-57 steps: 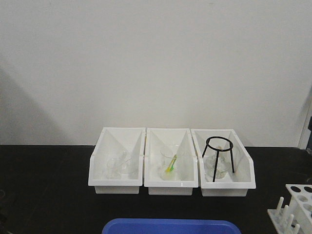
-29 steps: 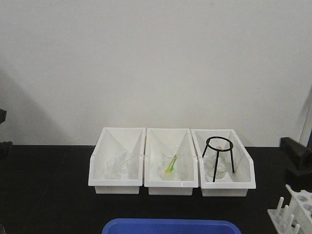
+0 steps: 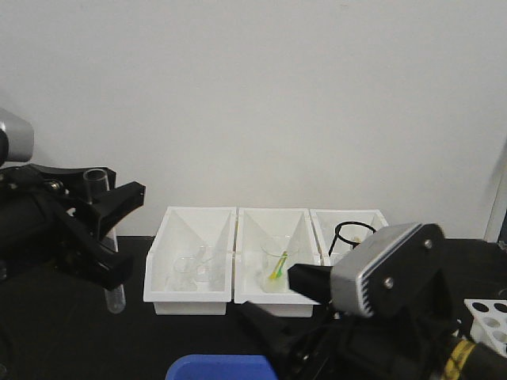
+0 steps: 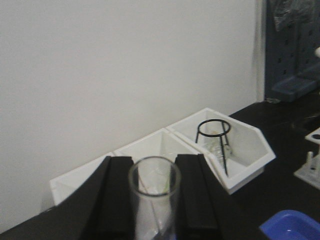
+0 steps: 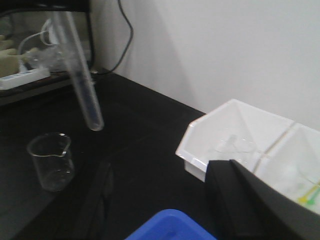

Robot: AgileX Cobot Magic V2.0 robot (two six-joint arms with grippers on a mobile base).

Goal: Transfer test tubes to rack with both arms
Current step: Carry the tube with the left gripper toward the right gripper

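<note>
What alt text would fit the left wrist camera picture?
A clear test tube is clamped in the black left gripper, seen from just above its open rim. Behind, white bins sit on a black table against a white wall; the rightmost holds a black wire stand.

The front view looks level across the black bench (image 3: 47,340) at the white wall (image 3: 253,95). Three white open-fronted plastic bins (image 3: 190,302) sit at mid-distance in the centre, and the right arm's silver-grey box-like housing (image 3: 388,269) is very near the lens at 5 o'clock. The left wrist view sits behind the left pincer (image 4: 154,162). It sights between the black fingers (image 4: 112,200), past the slender clear glass test tube (image 4: 154,215) close at 6 o'clock, towards the same bins in the centre. The right wrist view sits low over the bench, facing leftward, with the bins at 3 o'clock and that tube at 11 o'clock. All three views share the blue plastic tray (image 3: 214,368) between 5 and 6 o'clock.
</note>
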